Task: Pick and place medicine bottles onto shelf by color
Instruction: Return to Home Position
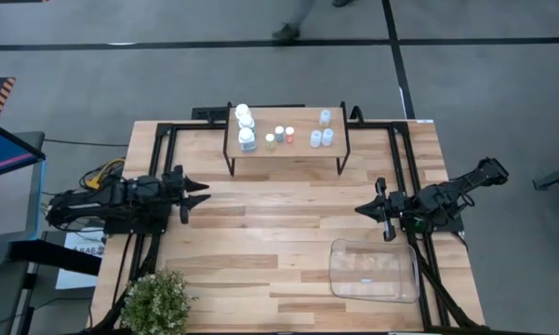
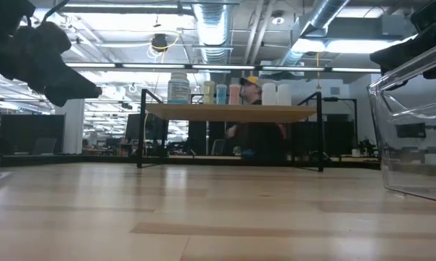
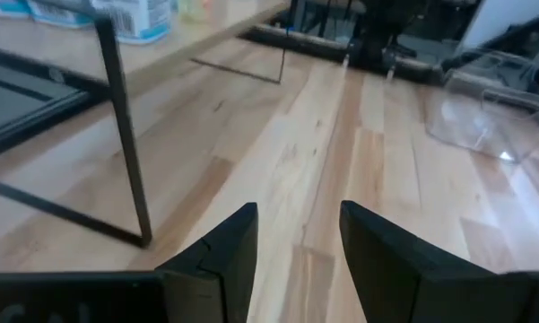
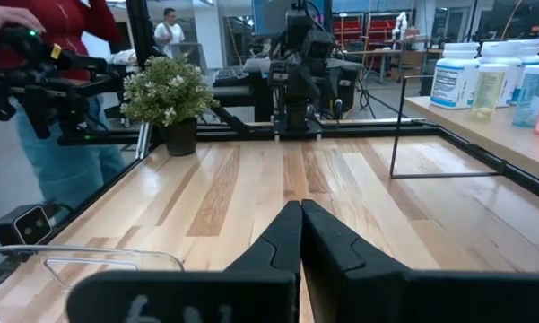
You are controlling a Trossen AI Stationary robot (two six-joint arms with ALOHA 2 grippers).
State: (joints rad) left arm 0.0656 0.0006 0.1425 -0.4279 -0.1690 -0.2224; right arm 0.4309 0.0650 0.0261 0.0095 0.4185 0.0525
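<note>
While the sorting looks finished, the step in hand is the closing one, with the arms going to their rest pose.

In the high view, the medicine bottles [image 1: 247,140] are all standing on the shelf [image 1: 299,117] at the middle of the worktop's [image 1: 279,233] far edge. White ones are grouping at its left end, yellow, blue and red ones in the middle, and bluish clear ones at its right end. The left gripper [image 1: 201,194] is hanging by the left edge, released and carrying nothing. The right gripper [image 1: 359,210] is hanging by the right edge, well apart from the shelf. The tray [image 1: 339,247] is lying near the near right corner with no bottle showing in it, and the plant [image 1: 158,302] is sitting at the near left corner.

In the low view, the bottles are lining the shelf board, and a person [image 2: 252,85] is showing behind it.

In the left wrist view, the fingers [image 3: 224,256] are gaping over bare wood, beside a shelf leg.

In the right wrist view, the fingers [image 4: 282,238] are pressing together, clenched on nothing.

The next move, I judge, is calling for no grasp. Each arm only needs to settle, staying away from the shelf legs and the tray.
</note>
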